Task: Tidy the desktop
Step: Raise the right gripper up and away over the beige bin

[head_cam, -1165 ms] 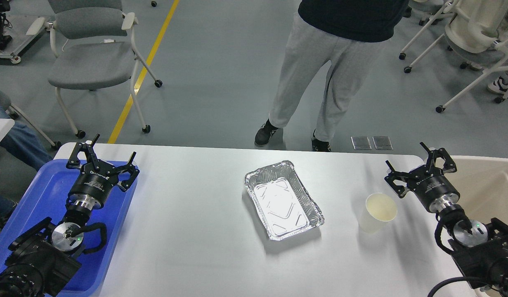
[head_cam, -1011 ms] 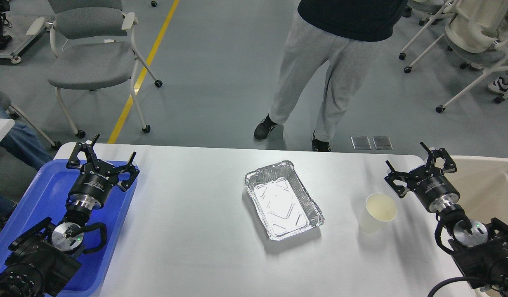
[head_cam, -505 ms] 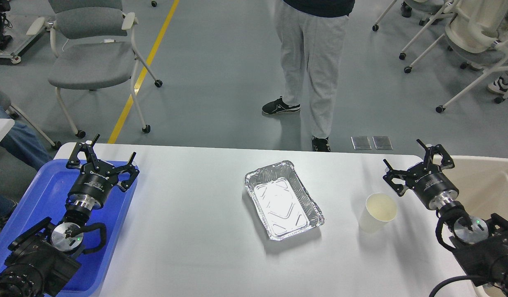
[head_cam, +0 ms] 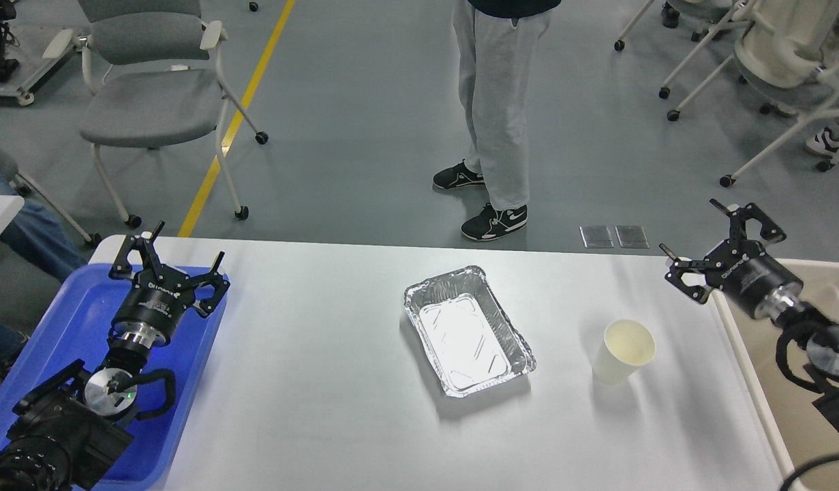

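Note:
The white desktop (head_cam: 310,382) fills the lower part of the head view. An empty foil tray (head_cam: 467,331) lies at its middle. A white paper cup (head_cam: 622,351) stands upright to the tray's right. My left gripper (head_cam: 170,259) is open and empty, above the far end of the blue tray (head_cam: 54,320) at the desktop's left edge. My right gripper (head_cam: 715,239) is open and empty, raised near the far right corner, up and to the right of the cup, at the beige bin's edge.
A beige bin (head_cam: 797,382) stands off the right edge. A person in grey trousers (head_cam: 494,102) stands just beyond the far edge. Grey chairs (head_cam: 153,88) stand on the floor at far left and white ones at far right.

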Controlling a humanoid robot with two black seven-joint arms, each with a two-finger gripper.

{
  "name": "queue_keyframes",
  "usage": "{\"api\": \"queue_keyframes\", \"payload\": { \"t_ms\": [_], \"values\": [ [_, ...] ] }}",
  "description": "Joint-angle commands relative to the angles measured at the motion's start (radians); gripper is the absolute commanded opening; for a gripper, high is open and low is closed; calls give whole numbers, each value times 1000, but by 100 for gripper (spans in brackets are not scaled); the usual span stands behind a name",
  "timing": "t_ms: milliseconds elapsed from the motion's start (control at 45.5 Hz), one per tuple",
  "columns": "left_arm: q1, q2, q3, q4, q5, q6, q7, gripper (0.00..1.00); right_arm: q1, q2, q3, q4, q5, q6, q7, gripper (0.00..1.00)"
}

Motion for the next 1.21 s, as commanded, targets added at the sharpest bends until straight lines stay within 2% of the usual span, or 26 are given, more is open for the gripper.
{"api": "queue_keyframes", "payload": {
  "t_ms": [0, 286, 549, 747, 923, 1077, 1187],
  "values": [
    [0, 0, -2, -1, 0, 0, 0, 100, 8, -223, -31, 268, -109, -8, -1, 100],
    [0, 0, 0, 0, 0, 0, 0, 100, 80, -401, -32, 490, -298, -67, -7, 100],
    [0, 0, 0, 0, 0, 0, 0, 100, 149, -460, -34, 512, -466, -66, -30, 100],
    [0, 0, 0, -1, 0, 0, 0, 100, 135, -527, -38, 616, -756, -60, -26, 100],
    [0, 0, 0, -1, 0, 0, 0, 100, 121, -543, -78, 746, -1098, -66, -21, 100],
    [0, 0, 0, -1, 0, 0, 0, 100, 125, -539, -193, 860, -1244, -75, -21, 100],
    [0, 0, -2, -1, 0, 0, 0, 100, 120, -510, -264, 875, -1309, -123, -21, 100]
  ]
}}
